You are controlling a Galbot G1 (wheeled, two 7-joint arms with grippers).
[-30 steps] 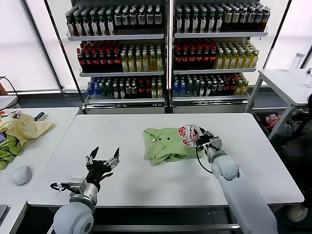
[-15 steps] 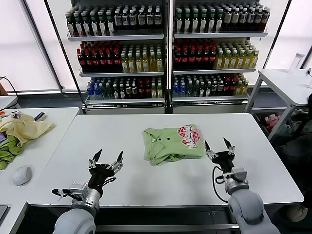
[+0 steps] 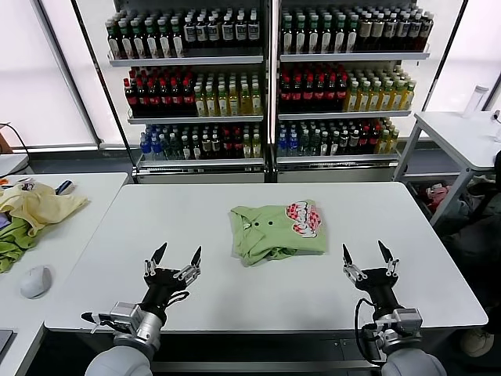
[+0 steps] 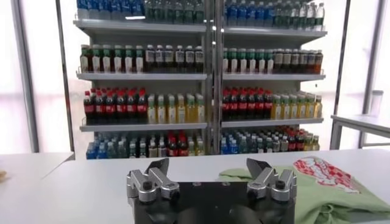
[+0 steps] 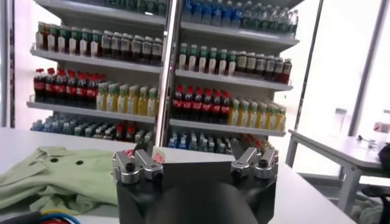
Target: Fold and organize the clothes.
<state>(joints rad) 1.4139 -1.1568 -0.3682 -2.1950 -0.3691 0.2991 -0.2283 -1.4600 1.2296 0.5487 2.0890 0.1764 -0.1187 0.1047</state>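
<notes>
The clothes on the white table (image 3: 196,211) are one folded light-green shirt (image 3: 278,229) with a collar, small buttons and a red-and-pink patch (image 3: 304,219). It lies flat at the table's middle, touched by nothing. My right gripper (image 3: 364,252) stands open and empty near the front edge, to the right of the shirt and nearer to me. My left gripper (image 3: 178,254) is open and empty near the front edge on the left. The left wrist view shows the shirt (image 4: 323,189) beyond the open left gripper (image 4: 207,164). In the right wrist view the shirt (image 5: 61,176) lies beside the open right gripper (image 5: 194,149).
Bottle shelves (image 3: 266,86) stand behind the table. A side table at the left holds yellow and green garments (image 3: 31,211) and a white mouse-shaped object (image 3: 35,280). Another white table (image 3: 462,133) stands at the right.
My right gripper let go of the shirt's right edge, opened, and drew back toward the front edge. The left gripper shifted slightly nearer to me. The shirt stays folded.
</notes>
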